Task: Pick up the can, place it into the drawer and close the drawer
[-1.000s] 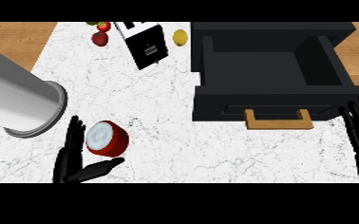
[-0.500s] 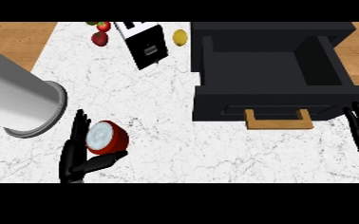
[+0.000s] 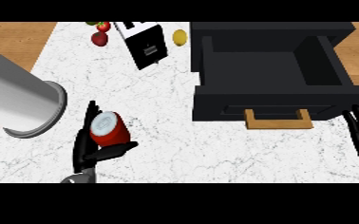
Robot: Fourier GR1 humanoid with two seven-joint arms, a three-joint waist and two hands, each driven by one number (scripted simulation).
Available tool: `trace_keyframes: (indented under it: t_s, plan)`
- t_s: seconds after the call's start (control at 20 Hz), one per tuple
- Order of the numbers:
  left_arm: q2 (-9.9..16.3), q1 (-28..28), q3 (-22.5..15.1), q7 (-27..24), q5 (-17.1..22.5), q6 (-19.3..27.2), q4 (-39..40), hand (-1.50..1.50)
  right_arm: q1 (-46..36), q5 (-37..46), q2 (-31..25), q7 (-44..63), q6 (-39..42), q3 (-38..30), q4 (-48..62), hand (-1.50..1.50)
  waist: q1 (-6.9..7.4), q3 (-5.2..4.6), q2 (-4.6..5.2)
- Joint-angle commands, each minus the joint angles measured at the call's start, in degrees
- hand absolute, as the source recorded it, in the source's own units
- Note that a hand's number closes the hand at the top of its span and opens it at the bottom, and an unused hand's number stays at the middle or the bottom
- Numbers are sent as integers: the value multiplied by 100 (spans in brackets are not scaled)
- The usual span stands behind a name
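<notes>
Red can [image 3: 109,129] with a pale silver top, tilted, at the lower left of the white marbled counter, well apart from the drawer. Black fingers lie along its left side and a thumb under its lower edge. Black drawer [image 3: 270,71] at the upper right, pulled open, its dark interior showing; a tan wooden handle sits on its front face.

grey cylinder [image 3: 28,99], black box [image 3: 145,47], fruit [image 3: 100,38]
</notes>
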Motion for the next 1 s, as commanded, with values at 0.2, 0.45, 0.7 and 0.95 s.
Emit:
trace_keyframes:
  t_s: [0.2, 0.45, 0.7, 0.95]
  plan:
    - [-152, -44, -366, -58, 56, 185, -70, 150, -29, -391, -60, 482, 22, -201, -452, -150, 2, 0, -3]
    - [-155, -321, -741, -118, 588, 314, 16, 150, 24, -568, -185, 17, 179, -440, -72, -150, -10, 0, -2]
    - [-155, -331, -506, -3, 479, -271, -141, 150, -136, -172, -60, 339, -94, -74, -230, -150, 7, -1, 0]
    - [285, -686, -36, 239, 735, -442, -293, 150, 176, -219, 55, -15, 133, -129, -149, -150, -2, 0, 0]
